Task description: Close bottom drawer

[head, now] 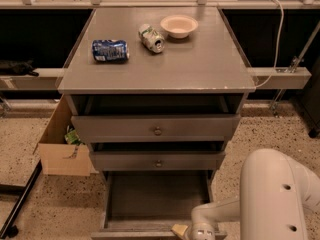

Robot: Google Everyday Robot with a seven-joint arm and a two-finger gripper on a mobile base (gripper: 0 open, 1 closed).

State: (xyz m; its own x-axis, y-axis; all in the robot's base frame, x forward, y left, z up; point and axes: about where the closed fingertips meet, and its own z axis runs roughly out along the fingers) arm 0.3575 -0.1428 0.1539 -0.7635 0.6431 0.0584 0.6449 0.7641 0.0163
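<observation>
The bottom drawer (156, 200) stands pulled far out at the foot of a grey cabinet (200, 69), below two knobbed drawers that are slightly open. The gripper (187, 231) sits at the drawer's front edge and is cut off by the frame. Its grip cannot be told. A bulky white arm (278, 199) fills the lower right. A cardboard box (61, 151) stands on the floor to the left. On top lie a blue can (110, 50), a green can (151, 37) and a bowl (179, 26).

Readable text: none anywhere in view.
Blue can (110, 50): pale printing on its wrap, too blurred to read; lies on the bench (200, 59).
Green and white can (151, 37): patterned wrap, brand illegible.
Cardboard box (62, 151): plain brown side.
Claw (192, 231): bottom edge of view, at the front rim of the open bottom drawer (155, 199); unmarked.
</observation>
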